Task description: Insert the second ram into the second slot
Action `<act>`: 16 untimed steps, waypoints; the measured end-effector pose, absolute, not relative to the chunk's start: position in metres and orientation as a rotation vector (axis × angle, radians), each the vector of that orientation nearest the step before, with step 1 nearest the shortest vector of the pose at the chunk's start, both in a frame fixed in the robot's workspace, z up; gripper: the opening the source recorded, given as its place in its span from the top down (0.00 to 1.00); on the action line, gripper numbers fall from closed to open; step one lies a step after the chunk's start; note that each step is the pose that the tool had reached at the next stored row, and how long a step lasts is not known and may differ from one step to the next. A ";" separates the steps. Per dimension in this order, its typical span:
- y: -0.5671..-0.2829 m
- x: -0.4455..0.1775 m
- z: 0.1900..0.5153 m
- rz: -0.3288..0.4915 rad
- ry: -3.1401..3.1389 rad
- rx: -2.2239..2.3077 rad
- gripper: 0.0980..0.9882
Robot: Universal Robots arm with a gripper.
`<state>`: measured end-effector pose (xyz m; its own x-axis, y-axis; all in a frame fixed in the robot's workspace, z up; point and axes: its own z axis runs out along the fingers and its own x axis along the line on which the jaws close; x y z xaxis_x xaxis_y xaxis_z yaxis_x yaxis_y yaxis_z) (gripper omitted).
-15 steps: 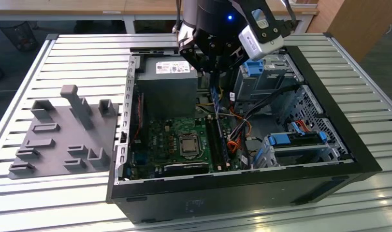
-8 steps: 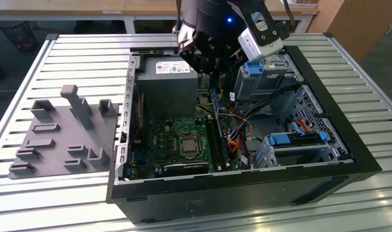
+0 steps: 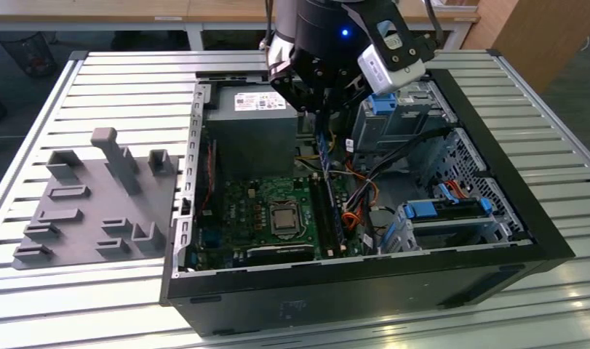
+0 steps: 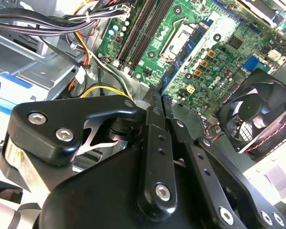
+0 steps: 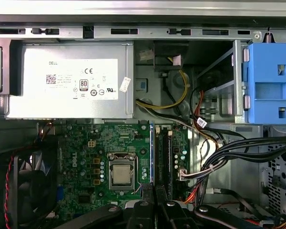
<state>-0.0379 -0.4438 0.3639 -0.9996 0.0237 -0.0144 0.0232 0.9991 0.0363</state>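
My gripper [image 3: 319, 115] hangs over the open computer case [image 3: 527, 218], near its back. It is shut on the second ram [image 5: 151, 152], a thin blue-green stick seen edge-on in both wrist views. The ram [image 4: 186, 55] runs out from the closed fingertips [image 4: 155, 102] toward the green motherboard [image 5: 81, 157]. In the exterior view the ram [image 3: 320, 139] points down, held above the board. The long dark memory slots [image 5: 164, 157] lie right beside the ram's edge, next to the processor socket [image 5: 121, 171]. The frames do not let me tell which slot is the second one.
A grey power supply [image 5: 69, 81] fills the case's back corner. Bundled cables [image 5: 219, 152] and a blue drive bracket [image 5: 269, 81] crowd the side beyond the slots. A black fan [image 4: 260, 114] sits past the socket. A grey fixture plate [image 3: 91, 211] lies on the slatted table [image 3: 129, 73].
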 end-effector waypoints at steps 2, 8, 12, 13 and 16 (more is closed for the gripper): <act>-0.444 -0.038 0.363 0.057 3.126 0.037 0.96; -0.444 -0.038 0.362 0.057 3.127 0.037 0.96; -0.444 -0.038 0.362 0.057 3.127 0.037 0.96; -0.444 -0.038 0.361 0.057 3.127 0.037 0.96; -0.444 -0.038 0.361 0.057 3.127 0.037 0.96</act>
<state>-0.0379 -0.4438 0.3607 -0.9996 0.0237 -0.0131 0.0232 0.9991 0.0363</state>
